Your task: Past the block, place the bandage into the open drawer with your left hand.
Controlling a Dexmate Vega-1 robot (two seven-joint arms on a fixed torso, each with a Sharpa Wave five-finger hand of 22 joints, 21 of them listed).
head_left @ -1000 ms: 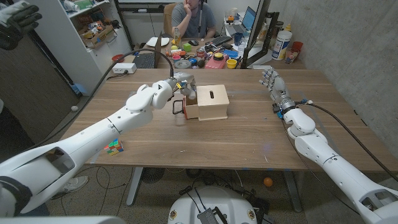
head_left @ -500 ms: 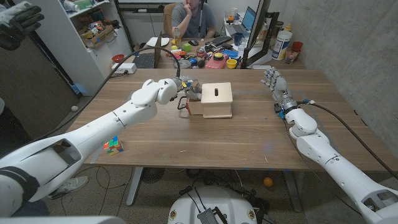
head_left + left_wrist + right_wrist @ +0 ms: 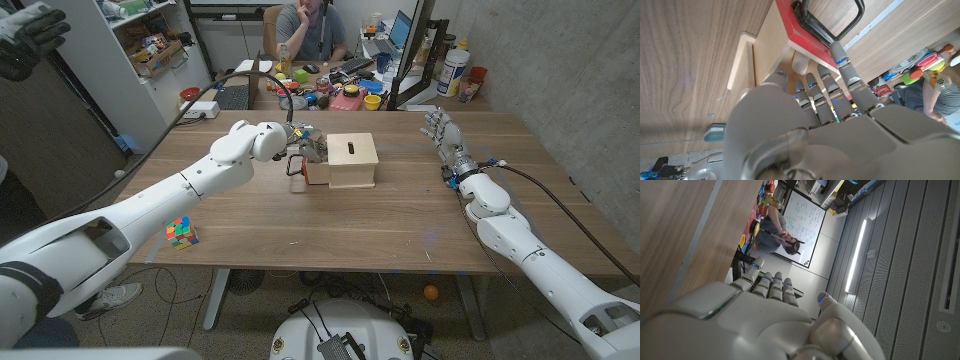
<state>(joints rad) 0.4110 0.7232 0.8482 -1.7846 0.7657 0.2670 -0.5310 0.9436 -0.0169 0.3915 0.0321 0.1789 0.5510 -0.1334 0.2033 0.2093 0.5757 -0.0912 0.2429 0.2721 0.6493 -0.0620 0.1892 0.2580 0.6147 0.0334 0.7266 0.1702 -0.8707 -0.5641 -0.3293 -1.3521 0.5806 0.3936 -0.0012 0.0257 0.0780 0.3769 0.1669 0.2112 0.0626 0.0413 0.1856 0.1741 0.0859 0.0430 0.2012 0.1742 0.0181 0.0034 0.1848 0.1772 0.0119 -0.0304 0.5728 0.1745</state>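
A small wooden box (image 3: 354,158) stands mid-table with its red-fronted drawer (image 3: 313,170) pulled out to the left, black handle (image 3: 296,165) outward. My left hand (image 3: 300,143) reaches into the drawer from the left. In the left wrist view its fingers (image 3: 816,92) stretch into the drawer (image 3: 770,60), and a white bandage roll (image 3: 800,62) sits at their tips; whether they grip it is unclear. The block, a colourful cube (image 3: 181,232), lies near the front left, under my left arm. My right hand (image 3: 438,128) is held above the table at the far right, fingers apart, holding nothing.
A person (image 3: 312,30) sits behind the table at a cluttered desk (image 3: 330,95). A white power strip (image 3: 200,108) lies at the table's far left corner. A black cable (image 3: 530,180) runs by my right arm. A dark gloved hand (image 3: 30,35) shows at top left.
My left hand has pushed further toward and into the drawer, and the box has slid a little to the right and back. The right arm has not moved.
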